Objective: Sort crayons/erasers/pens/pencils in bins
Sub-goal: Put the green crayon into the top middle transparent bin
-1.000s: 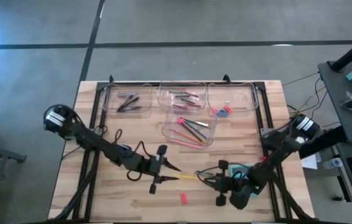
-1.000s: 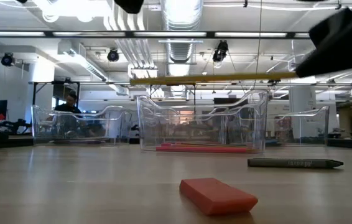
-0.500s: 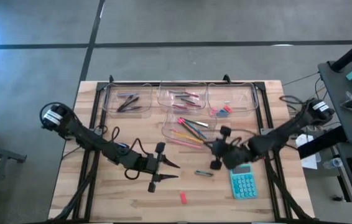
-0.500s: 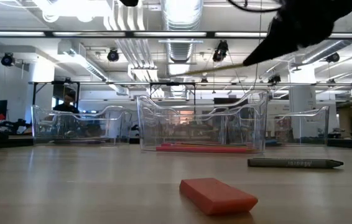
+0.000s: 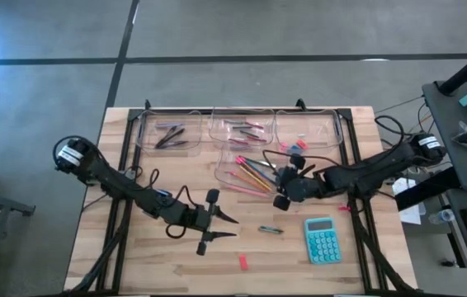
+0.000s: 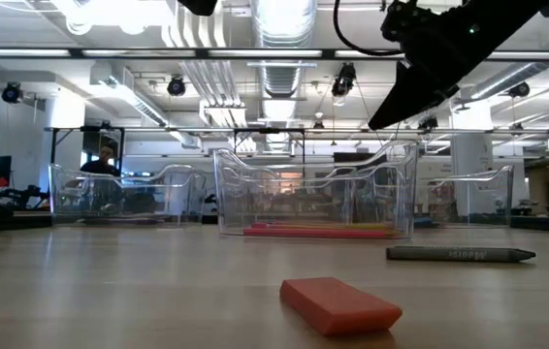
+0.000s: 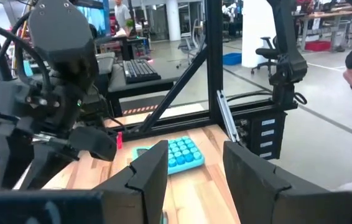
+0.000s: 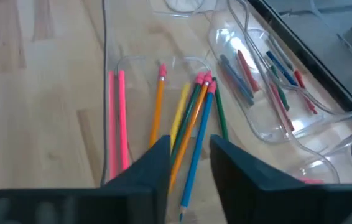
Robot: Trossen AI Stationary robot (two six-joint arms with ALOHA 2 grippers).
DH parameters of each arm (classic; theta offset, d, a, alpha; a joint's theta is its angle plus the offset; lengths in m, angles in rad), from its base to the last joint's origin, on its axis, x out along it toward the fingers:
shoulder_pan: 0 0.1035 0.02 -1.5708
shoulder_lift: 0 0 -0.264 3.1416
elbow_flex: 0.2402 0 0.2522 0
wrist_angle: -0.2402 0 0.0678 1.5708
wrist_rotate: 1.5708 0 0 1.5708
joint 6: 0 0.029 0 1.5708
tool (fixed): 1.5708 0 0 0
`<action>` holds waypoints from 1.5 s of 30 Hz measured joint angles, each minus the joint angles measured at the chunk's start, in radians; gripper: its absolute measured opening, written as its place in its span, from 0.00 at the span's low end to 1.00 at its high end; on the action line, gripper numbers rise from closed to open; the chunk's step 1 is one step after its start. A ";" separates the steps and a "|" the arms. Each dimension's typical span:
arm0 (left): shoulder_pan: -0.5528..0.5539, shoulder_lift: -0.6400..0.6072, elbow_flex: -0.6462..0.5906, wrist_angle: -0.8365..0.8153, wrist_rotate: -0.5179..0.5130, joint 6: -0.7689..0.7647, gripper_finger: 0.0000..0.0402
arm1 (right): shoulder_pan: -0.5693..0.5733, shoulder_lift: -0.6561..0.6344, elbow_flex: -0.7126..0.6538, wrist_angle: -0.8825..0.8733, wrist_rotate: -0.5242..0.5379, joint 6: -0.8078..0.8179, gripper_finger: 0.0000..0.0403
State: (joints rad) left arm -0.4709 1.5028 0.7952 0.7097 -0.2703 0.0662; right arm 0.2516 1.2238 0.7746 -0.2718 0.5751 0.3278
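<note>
Wooden tabletop (image 5: 134, 223) carrying four clear bins (image 5: 250, 174). Hovering over the pencil bin, right gripper (image 5: 285, 186) parting its fingers, apparently empty, pencils (image 8: 188, 118) lying inside. Waiting nearer the front edge, left gripper (image 5: 225, 227), parted, empty. Probably needing next: dark crayon (image 5: 271, 229) beside the calculator (image 5: 323, 241).

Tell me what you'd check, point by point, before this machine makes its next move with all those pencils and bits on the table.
1. Right gripper over the pencil bin with fingers apart, nothing held: ok.
2. Pencils lying inside that bin: ok.
3. Left gripper open and empty, waiting over bare wood: ok.
4. Table cleared of loose items: not ok. A red eraser and a dark crayon still lie out.
5. Calculator clear of both loose items: ok.
6. Which bin the dark crayon belongs in: cannot tell for certain.
</note>
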 joint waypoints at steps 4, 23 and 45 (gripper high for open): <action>0.000 0.000 0.000 -0.009 0.000 -0.005 0.35 | 0.021 -0.016 0.013 -0.008 -0.006 0.002 0.39; 0.000 0.000 -0.001 -0.012 0.000 -0.006 0.35 | 0.532 0.236 0.007 0.025 0.142 0.364 0.41; 0.000 0.000 -0.004 -0.013 0.000 -0.006 0.35 | 0.481 0.381 -0.055 0.177 0.140 0.450 0.36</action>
State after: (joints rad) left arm -0.4713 1.5028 0.7914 0.6968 -0.2703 0.0597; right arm 0.7323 1.6044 0.7193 -0.0944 0.7148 0.7780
